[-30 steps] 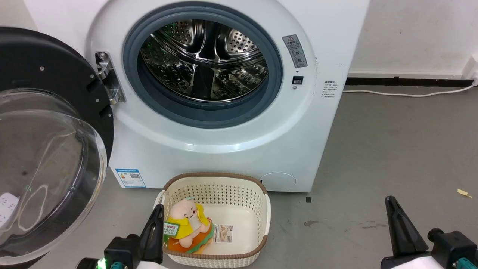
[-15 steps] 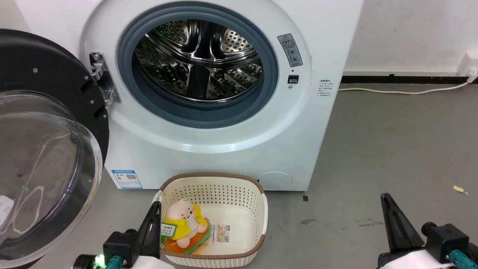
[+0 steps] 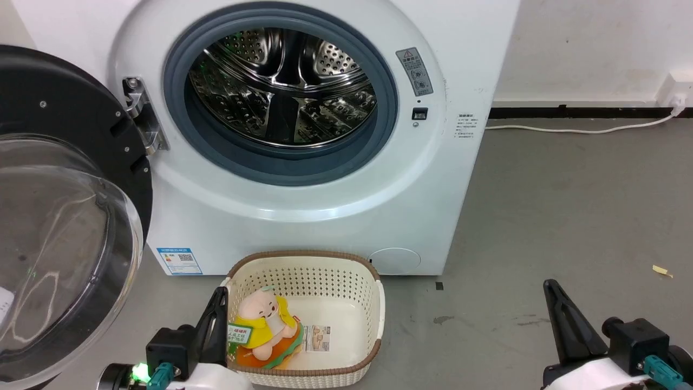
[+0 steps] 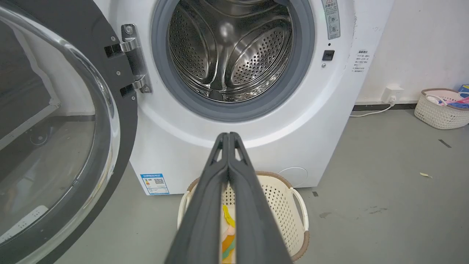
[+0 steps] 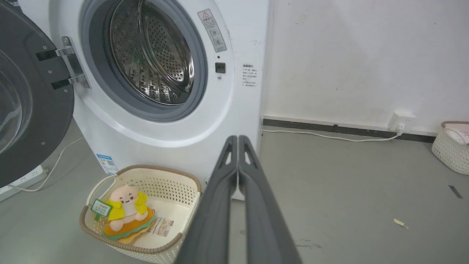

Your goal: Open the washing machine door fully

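1 washing machine door [image 3: 65, 216] stands open at left; 2 empty, closed grippers: left gripper [image 4: 228, 136], right gripper [image 5: 238, 138]. Wrist views show a far-right basket [image 4: 439, 117].

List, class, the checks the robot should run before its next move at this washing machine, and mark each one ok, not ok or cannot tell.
1. The washing machine door is swung away from the drum opening: ok.
2. The door is at the full stop of its hinge: cannot tell.
3. The left gripper is shut, empty and apart from the door: ok.
4. The right gripper is shut and empty: ok.
5. The basket with the plush toy stands apart from the door: ok.
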You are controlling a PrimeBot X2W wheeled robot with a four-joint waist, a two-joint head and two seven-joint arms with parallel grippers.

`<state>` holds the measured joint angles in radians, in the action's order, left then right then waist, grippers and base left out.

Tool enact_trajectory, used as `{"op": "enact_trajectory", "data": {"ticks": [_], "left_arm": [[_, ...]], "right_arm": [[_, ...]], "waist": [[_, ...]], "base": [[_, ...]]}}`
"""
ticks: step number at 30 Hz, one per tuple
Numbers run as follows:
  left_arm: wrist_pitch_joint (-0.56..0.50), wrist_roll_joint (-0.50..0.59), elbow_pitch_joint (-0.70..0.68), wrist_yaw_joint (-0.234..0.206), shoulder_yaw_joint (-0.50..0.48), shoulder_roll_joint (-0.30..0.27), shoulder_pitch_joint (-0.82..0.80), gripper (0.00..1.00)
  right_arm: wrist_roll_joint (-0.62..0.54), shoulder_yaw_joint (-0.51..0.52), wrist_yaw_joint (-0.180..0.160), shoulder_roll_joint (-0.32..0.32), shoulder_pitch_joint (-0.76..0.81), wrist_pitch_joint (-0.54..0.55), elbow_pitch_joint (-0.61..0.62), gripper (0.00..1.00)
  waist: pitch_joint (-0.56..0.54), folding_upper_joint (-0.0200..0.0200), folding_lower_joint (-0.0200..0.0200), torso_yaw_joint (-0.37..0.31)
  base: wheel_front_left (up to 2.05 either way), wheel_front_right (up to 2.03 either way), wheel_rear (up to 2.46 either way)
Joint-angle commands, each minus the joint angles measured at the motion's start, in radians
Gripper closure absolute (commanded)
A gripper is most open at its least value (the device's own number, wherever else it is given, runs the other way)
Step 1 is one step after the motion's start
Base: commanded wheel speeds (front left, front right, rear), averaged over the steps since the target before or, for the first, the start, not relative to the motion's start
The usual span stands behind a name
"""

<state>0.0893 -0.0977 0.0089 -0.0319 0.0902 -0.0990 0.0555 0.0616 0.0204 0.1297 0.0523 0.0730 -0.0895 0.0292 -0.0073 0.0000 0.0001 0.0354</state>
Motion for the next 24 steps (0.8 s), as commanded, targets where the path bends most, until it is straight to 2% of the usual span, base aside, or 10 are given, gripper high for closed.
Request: {"op": "enact_trajectory", "data": {"ticks": [1,24], "left_arm": [[-0.005,0.013,-0.002,0.004,-0.006,0.008,-0.016,1.00],[-0.052,0.060,-0.006,0.020,-0.053,0.031,-0.038,1.00]], "right_arm": [[-0.009,-0.003,0.001,-0.001,-0.020,0.005,-0.005,1.00],[-0.038,-0.013,0.001,-0.002,-0.050,0.052,-0.019,1.00]], "waist": [[0.000,0.0000,-0.0001,-0.001],[0.004,0.0000,-0.0001,-0.020]], "base": [[0.00,0.00,0.00],[0.00,0.00,0.00]]}}
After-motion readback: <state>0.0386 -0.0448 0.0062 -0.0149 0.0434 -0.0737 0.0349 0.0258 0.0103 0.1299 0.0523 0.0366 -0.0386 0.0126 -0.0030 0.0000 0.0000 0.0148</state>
